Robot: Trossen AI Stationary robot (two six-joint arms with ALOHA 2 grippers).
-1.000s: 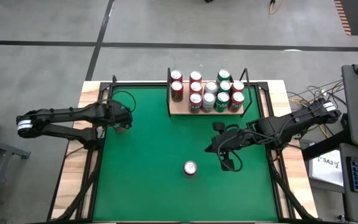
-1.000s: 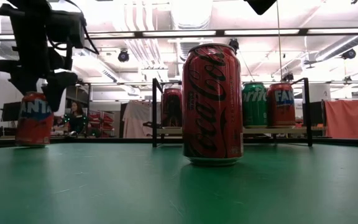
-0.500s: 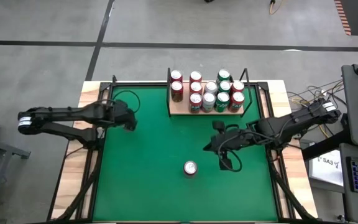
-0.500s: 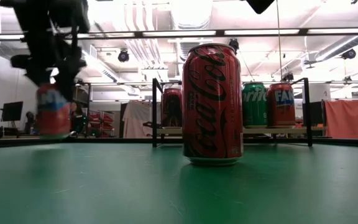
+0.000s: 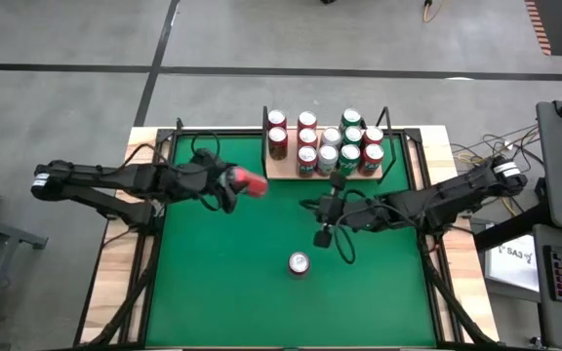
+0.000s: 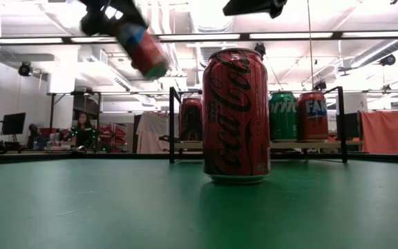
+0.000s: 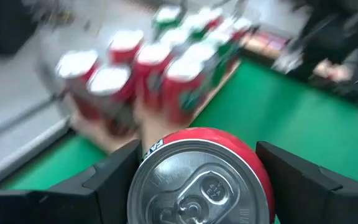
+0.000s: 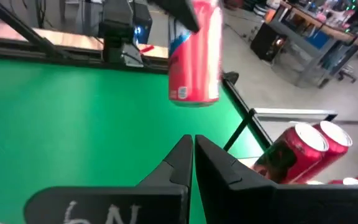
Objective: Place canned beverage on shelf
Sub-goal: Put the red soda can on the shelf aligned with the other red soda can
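loose can: red Coca-Cola can [image 5: 299, 263] upright on green table [image 5: 222, 283], 6 o'clock, nothing touching it
right gripper [image 5: 325, 237]: fingers pressed together, empty, above table centre-right
left gripper [image 5: 230, 185]: fingers spread around red Fanta can [image 5: 253, 182], can lifted and tilted, 10 o'clock
shelf [image 5: 283, 173]: 12 o'clock at far edge, rows of cans on it, held can just beside its left end

You see two dark, slim jointed arms, each with a pale grey band at its base end. Black cables loop loosely by the left pincer [image 5: 230, 185] and right pincer [image 5: 322, 237]. Its fingers [image 8: 219, 160] are matte black, wedge-shaped, above a panel with white lettering.
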